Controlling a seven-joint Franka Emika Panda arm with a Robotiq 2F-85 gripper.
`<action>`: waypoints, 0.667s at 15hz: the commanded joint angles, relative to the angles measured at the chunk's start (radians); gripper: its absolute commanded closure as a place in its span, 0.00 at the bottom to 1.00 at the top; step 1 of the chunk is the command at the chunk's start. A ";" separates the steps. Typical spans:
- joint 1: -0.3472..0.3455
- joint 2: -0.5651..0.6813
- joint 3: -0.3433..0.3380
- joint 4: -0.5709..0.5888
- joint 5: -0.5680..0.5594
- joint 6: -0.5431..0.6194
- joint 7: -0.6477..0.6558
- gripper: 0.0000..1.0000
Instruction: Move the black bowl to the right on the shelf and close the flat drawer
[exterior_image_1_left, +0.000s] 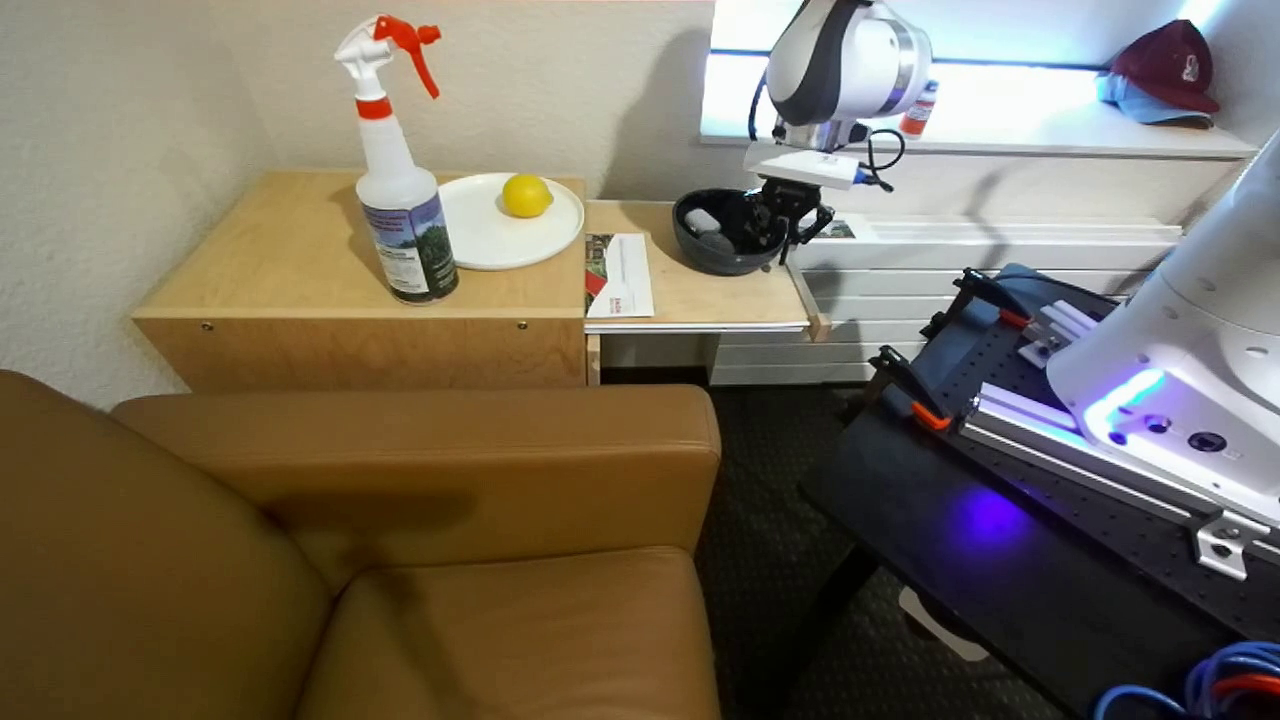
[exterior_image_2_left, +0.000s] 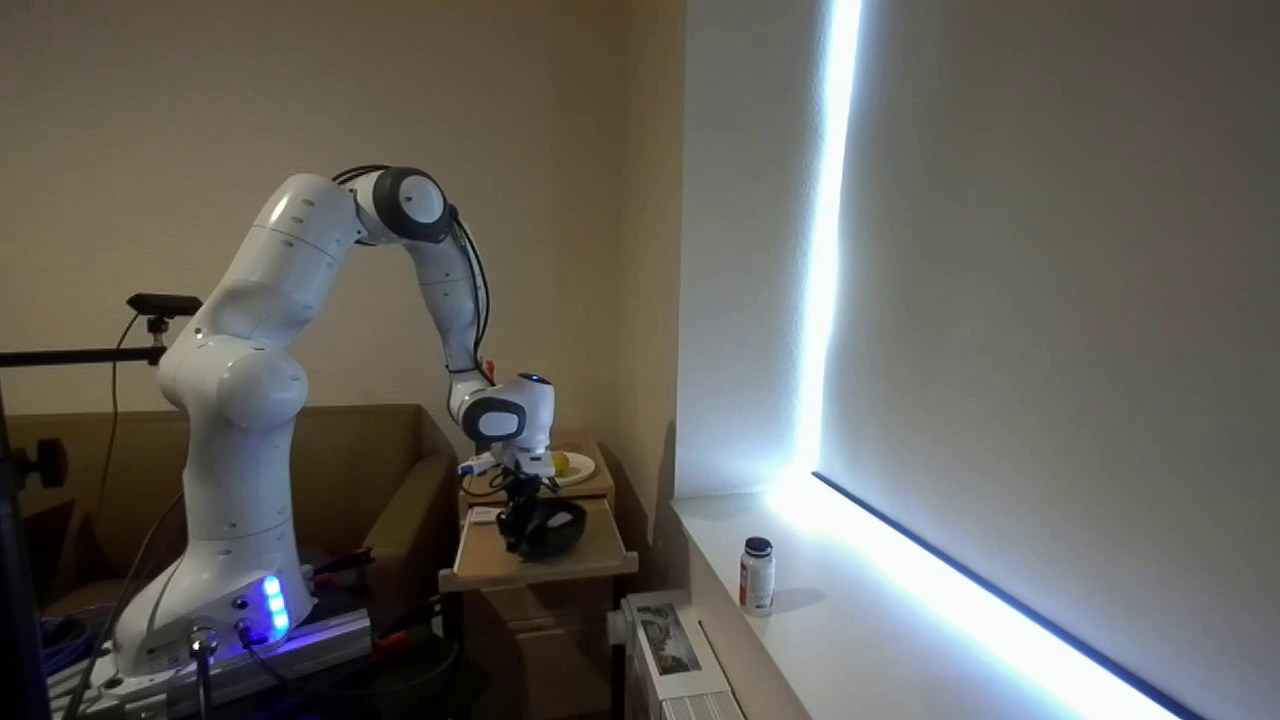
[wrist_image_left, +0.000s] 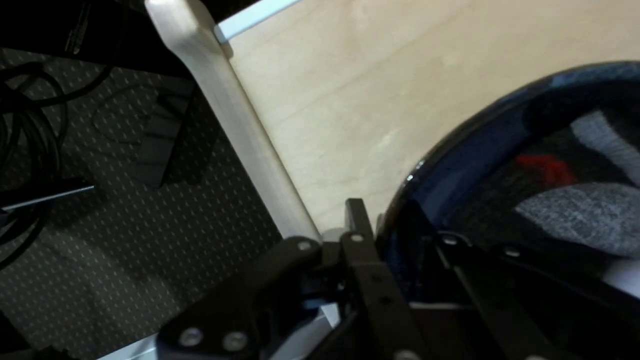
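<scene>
The black bowl (exterior_image_1_left: 715, 260) sits on the pulled-out flat drawer (exterior_image_1_left: 700, 305), near its wooden front edge. Grey and white items and a red patch show inside the bowl (wrist_image_left: 465, 170) in the wrist view. My gripper (exterior_image_1_left: 778, 240) points down at the bowl's side. In the wrist view its fingers (wrist_image_left: 385, 212) are close together on the rim, one outside and one inside the bowl; the contact is dark. An exterior view also shows the gripper (exterior_image_2_left: 520, 520) at the bowl (exterior_image_2_left: 556, 548). The bright white shelf (exterior_image_1_left: 1010, 110) is along the wall, higher than the drawer.
A white plate (exterior_image_1_left: 475, 235) with a yellow fruit (exterior_image_1_left: 527, 195) and a spray bottle (exterior_image_1_left: 405, 240) stand on the cabinet top (exterior_image_1_left: 290, 260). A leaflet (exterior_image_1_left: 628, 280) lies on the drawer. A small bottle (exterior_image_2_left: 757, 580) and caps (exterior_image_1_left: 1165, 75) are on the shelf. A sofa (exterior_image_1_left: 430, 470) stands in front.
</scene>
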 joint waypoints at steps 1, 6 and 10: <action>-0.053 -0.011 0.031 0.000 0.054 -0.008 -0.027 0.97; -0.087 -0.079 0.008 -0.031 0.066 -0.015 -0.049 0.97; -0.109 -0.192 -0.033 -0.091 0.049 -0.003 -0.085 0.97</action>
